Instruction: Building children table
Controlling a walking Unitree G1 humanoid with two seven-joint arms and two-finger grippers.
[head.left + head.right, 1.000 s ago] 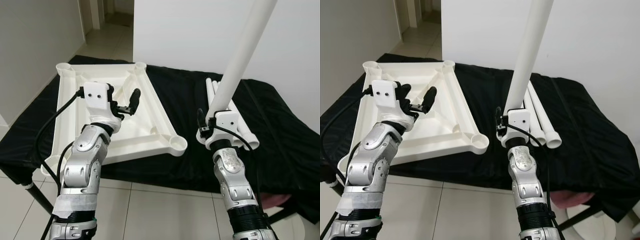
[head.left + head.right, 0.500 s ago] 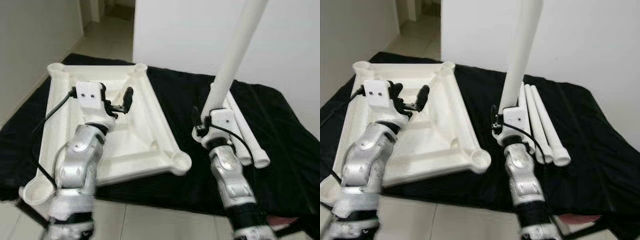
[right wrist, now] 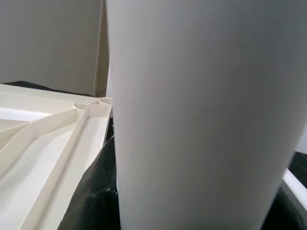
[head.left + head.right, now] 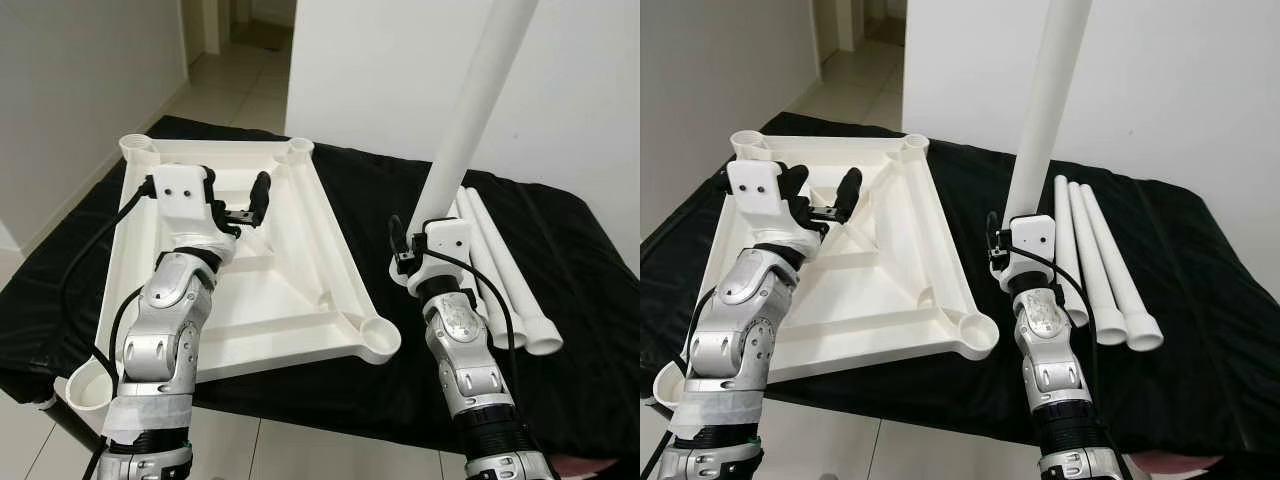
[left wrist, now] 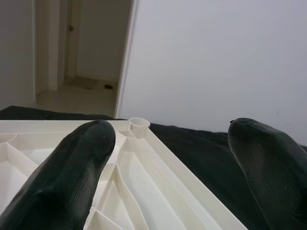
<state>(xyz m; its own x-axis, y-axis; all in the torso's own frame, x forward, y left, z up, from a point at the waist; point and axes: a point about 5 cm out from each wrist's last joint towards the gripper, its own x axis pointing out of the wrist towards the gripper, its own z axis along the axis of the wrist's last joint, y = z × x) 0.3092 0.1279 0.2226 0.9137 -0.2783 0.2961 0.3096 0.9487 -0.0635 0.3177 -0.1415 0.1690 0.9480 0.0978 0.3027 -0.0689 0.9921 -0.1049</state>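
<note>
Tabletop (image 4: 290, 262): white plastic, rectangular, lying upside down on black cloth, ribbed underside up, round leg socket at each corner; near-right socket (image 4: 378, 341) open, at cloth's front edge. One corner hangs past cloth at near left.

Leg (image 4: 1045, 120): long white tube, held near upright, tilted slightly right at top, lower end in right gripper (image 4: 1012, 250), right of tabletop, apart from it.

Three more legs (image 4: 1105, 265): same white tubes, lying side by side on cloth, right of held one, open ends toward camera.
</note>
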